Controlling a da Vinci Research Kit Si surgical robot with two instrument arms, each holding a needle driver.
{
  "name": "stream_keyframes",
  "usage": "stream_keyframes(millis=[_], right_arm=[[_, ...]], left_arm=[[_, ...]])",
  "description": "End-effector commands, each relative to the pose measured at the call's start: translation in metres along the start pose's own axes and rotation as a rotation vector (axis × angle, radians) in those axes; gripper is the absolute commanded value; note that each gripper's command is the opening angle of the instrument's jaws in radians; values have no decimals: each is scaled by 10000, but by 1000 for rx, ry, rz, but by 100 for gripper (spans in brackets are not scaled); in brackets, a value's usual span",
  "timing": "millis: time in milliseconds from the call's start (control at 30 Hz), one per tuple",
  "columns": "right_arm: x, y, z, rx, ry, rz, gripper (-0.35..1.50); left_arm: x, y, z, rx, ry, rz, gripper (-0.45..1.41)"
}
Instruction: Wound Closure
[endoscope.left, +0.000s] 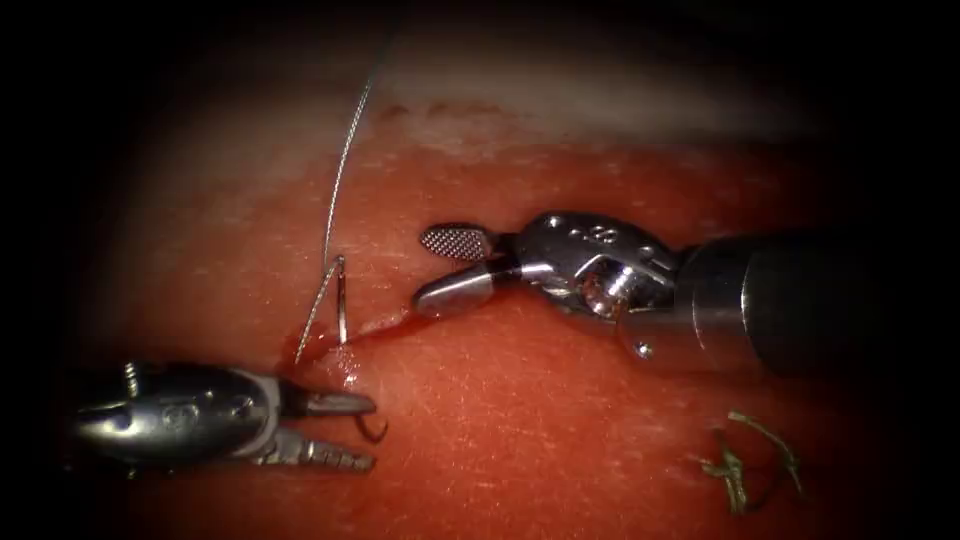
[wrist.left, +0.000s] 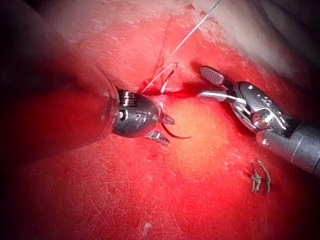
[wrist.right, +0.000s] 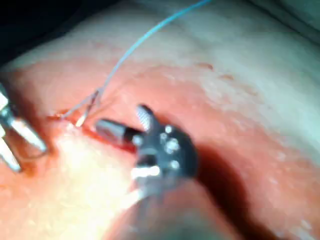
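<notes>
The red, wet tissue (endoscope.left: 600, 440) carries the cut (endoscope.left: 370, 325) at centre. The needle (endoscope.left: 341, 300) stands in it, tail up, tip (endoscope.left: 375, 430) emerging at seven o'clock between the left tool's (endoscope.left: 345, 430) open, empty jaws. The right tool (endoscope.left: 455, 268), at three o'clock, gapes empty; the thread (endoscope.left: 345, 160) could snag if the needle is grabbed carelessly.

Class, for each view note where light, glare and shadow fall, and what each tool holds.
Endoscope view: dark rim all round, glare on the right tool, open and empty; left wrist view: bright patch on the tissue by the left tool, open about the needle, which sits in the tissue; right wrist view: the right tool's shadow beside it.
</notes>
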Motion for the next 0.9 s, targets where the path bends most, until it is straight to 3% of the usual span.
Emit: stream_keyframes(millis=[33, 200, 233, 300, 333, 467, 600, 733, 900], right_arm=[[-5, 0, 8, 6, -2, 0, 119], [-6, 0, 7, 6, -2, 0, 119], [-6, 0, 7, 7, -2, 0, 119], [-6, 0, 7, 7, -2, 0, 118], [-5, -1, 7, 7, -2, 1, 118], [-5, -2, 5, 25, -11, 1, 109], [-5, -5, 1, 52, -23, 0, 98], [-10, -13, -4, 141, -65, -6, 91], [-13, -22, -5, 202, -89, -17, 82]], left_arm=[[-5, 4, 9, -2, -1, -2, 43], [-1, 7, 16, 6, 0, -7, 42], [-1, 6, 16, 6, 0, -7, 28], [-2, 4, 15, 8, 0, -12, -16], [-3, 4, 12, 17, -3, -113, -35], [-4, 1, 11, 41, -2, -311, -35], [-1, 0, 6, 29, -8, -414, -35], [8, -3, -8, -60, 56, -608, -35], [13, -4, -16, -162, 123, -759, -35]])
